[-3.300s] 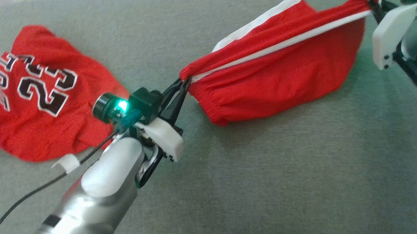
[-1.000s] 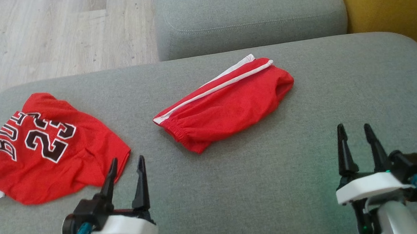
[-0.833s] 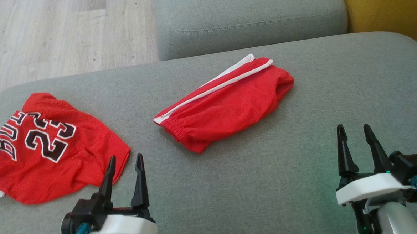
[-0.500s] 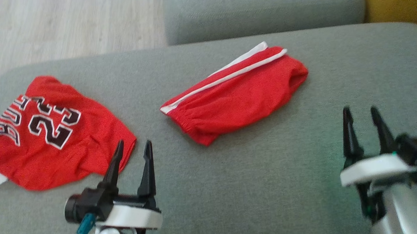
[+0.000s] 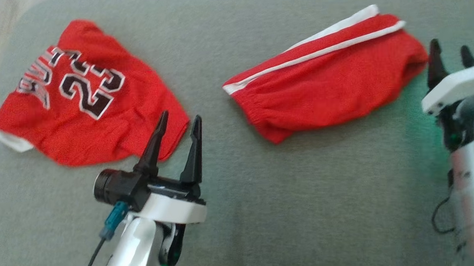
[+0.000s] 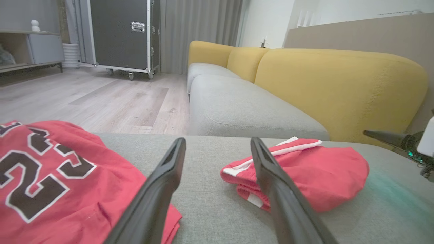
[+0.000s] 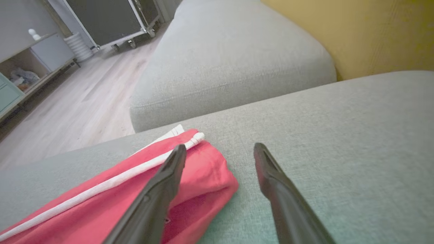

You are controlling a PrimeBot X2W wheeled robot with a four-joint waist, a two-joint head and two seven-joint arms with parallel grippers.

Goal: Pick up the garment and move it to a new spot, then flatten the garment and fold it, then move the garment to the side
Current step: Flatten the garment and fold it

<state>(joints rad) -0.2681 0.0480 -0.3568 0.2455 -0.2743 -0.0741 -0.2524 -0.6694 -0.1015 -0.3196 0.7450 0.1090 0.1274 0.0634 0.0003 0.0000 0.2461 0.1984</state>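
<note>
- The shorts, red with a white stripe along the far edge, lie folded in a long flat bundle on the grey cushion.
- In the head view the bundle runs slantwise, its gathered end nearer and to the left, its rounded end farther and to the right.
- A strip of white cloth sticks out from under the far edge near the rounded end.
- The left gripper is low in the head view, left of the shorts and clear of them, its two dark fingers spread apart with nothing between them.
- Its left fingertip overlaps the near corner of a red jersey; whether it touches the cloth cannot be told.
- The jersey lies rumpled on the cushion's left part, well apart from the shorts, with black, white-edged letters and a "23" facing up.
- The right gripper stands at the right edge of the head view, just beside the rounded end of the shorts, fingers apart and holding nothing.
- In the right wrist view one of its fingers crosses over that end of the shorts, while the other is over bare cushion; contact cannot be told.
- Beyond the cushion lie a second grey seat and a yellow backrest.
- A pale wood floor stretches left of the seats, with a dark wheeled case standing at its far end.
</note>
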